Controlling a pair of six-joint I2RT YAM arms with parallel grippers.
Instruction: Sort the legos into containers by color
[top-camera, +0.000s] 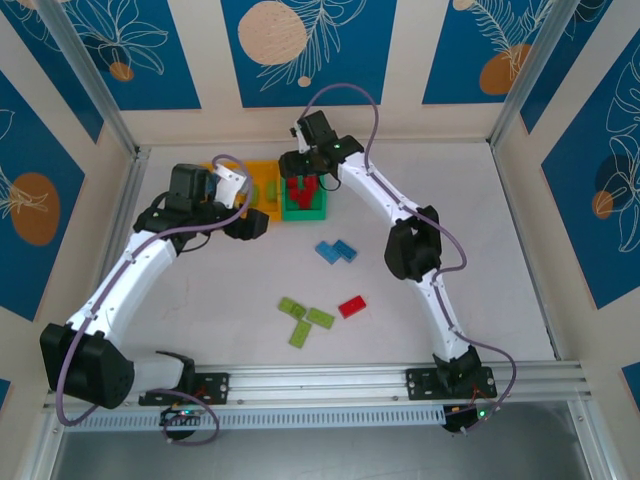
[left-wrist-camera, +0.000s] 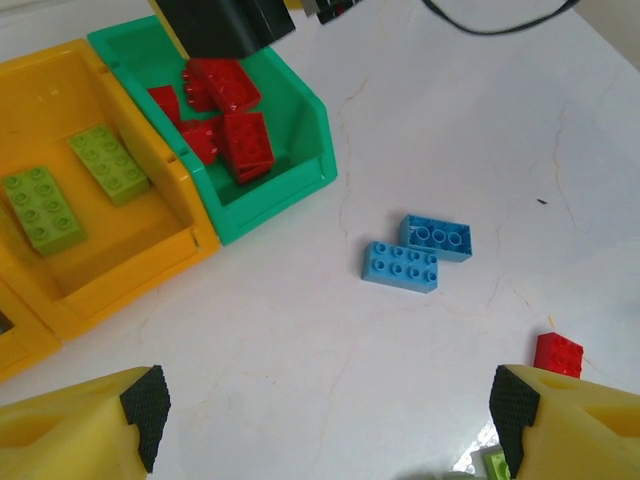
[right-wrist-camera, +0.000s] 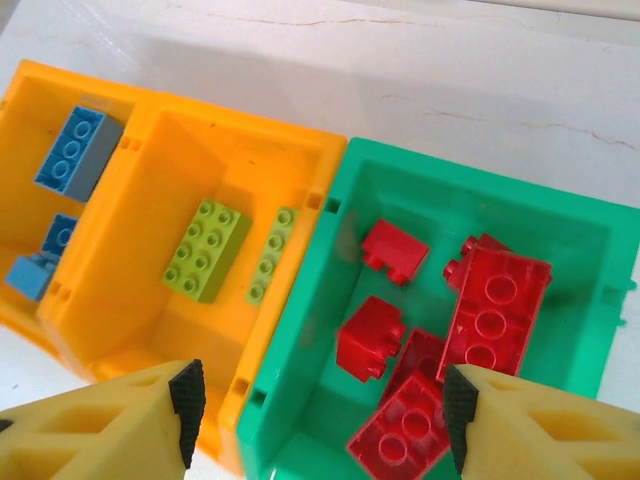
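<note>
Three containers stand in a row at the back. The green bin (right-wrist-camera: 300, 330) holds several red legos (right-wrist-camera: 495, 300). Lime bricks (right-wrist-camera: 207, 249) lie in the middle orange bin (right-wrist-camera: 170, 160), and blue bricks (right-wrist-camera: 68, 150) in the far-left orange bin (right-wrist-camera: 30, 110). My right gripper (right-wrist-camera: 318, 420) hovers open above the green bin (top-camera: 303, 208), with nothing held. My left gripper (left-wrist-camera: 325, 410) is open over bare table, just in front of the bins. Two blue bricks (left-wrist-camera: 400, 267) lie side by side ahead of it, and a red brick (left-wrist-camera: 558, 354) lies by its right finger.
Loose on the table toward the front are three lime bricks (top-camera: 300, 320), the red brick (top-camera: 352, 306) and the blue pair (top-camera: 336, 251). The right arm's elbow (top-camera: 410, 250) stands right of the blue pair. The left gripper (top-camera: 255, 222) sits close to the middle orange bin (top-camera: 262, 180).
</note>
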